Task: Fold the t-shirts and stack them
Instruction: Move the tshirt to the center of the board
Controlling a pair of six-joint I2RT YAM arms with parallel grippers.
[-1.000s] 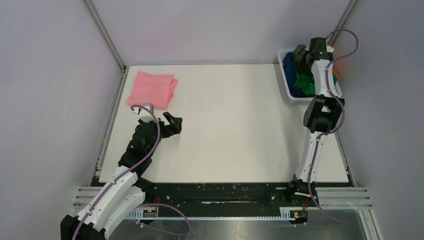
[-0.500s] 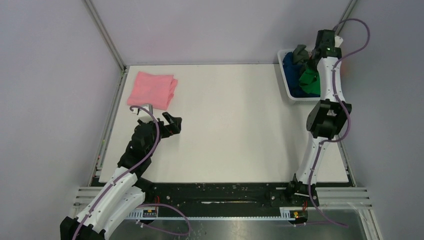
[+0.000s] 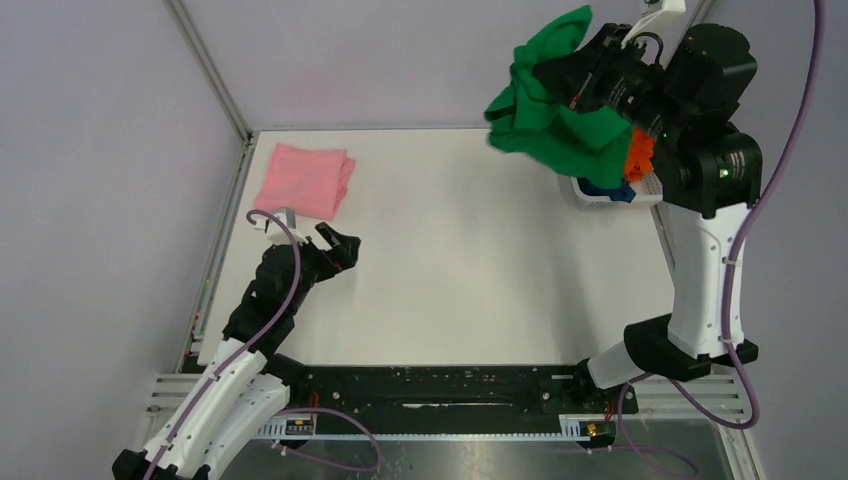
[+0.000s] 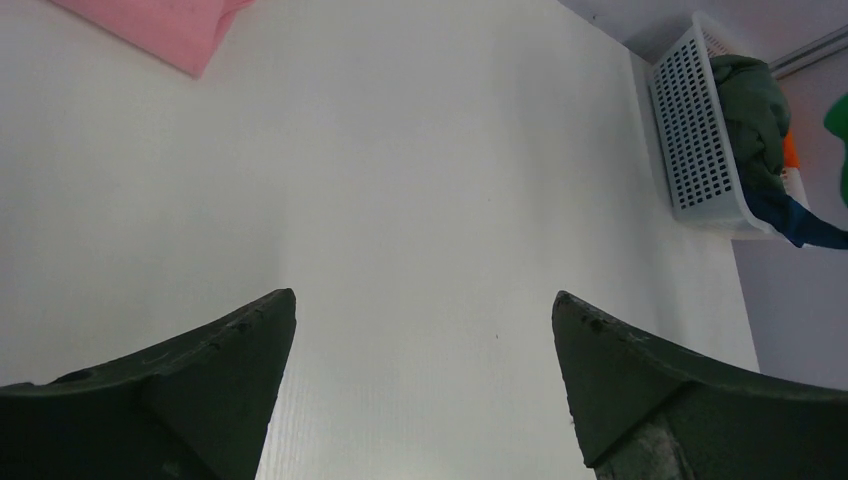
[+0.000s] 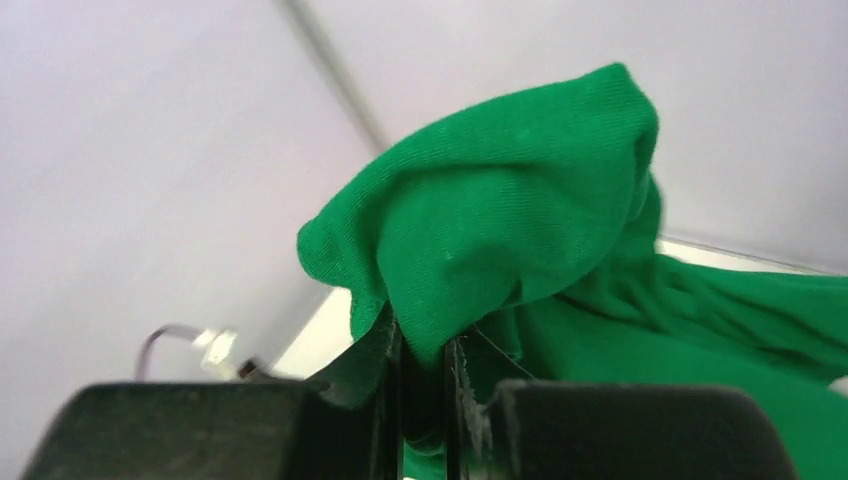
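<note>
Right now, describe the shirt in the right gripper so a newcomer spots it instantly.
Start at the far right corner of the white table, where the white slatted basket sits. Above it, the right gripper is shut on a bunched bright green t-shirt hanging in the air. It alone is airborne; the pink t-shirt lies folded at far left.

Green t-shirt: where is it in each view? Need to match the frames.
Top external: upper right, the green t-shirt hangs bunched from the right end effector.
Left wrist: only a green sliver at the right edge, right of the white basket.
Right wrist: fills centre and right, pinched in the end effector.
Shared landmark: the white basket, in top external and left wrist; not in right wrist.
</note>
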